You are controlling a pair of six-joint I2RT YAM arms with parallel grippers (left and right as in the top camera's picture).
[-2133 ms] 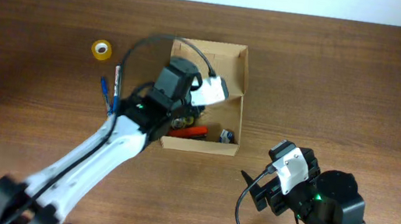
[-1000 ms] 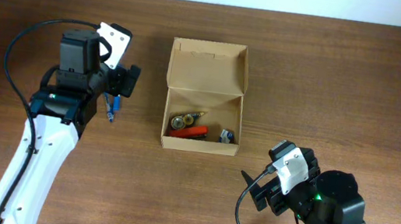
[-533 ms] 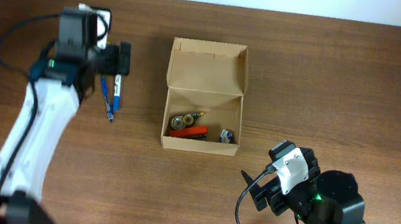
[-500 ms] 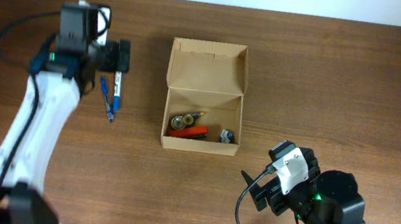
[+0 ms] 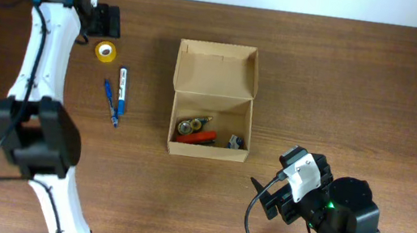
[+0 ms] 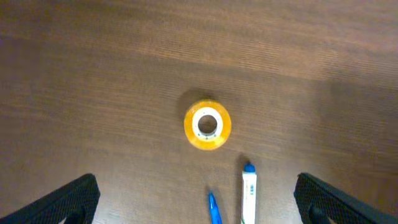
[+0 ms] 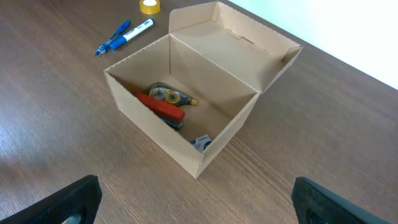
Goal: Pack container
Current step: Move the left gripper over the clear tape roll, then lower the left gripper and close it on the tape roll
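As I read it, box (image 5: pixel 213 93): lid up, untouched.
Left gripper (image 5: pixel 107 21): fingers apart by tape (image 5: pixel 105 51), box well apart.
Right gripper (image 5: pixel 262 199): fingers apart, box near ahead.

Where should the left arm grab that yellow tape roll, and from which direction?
Across its outer rim, from straight above. The tape roll lies flat with its hole facing up. The left gripper hovers close by with jaws open wider than the roll, so centring and then descending should straddle it.
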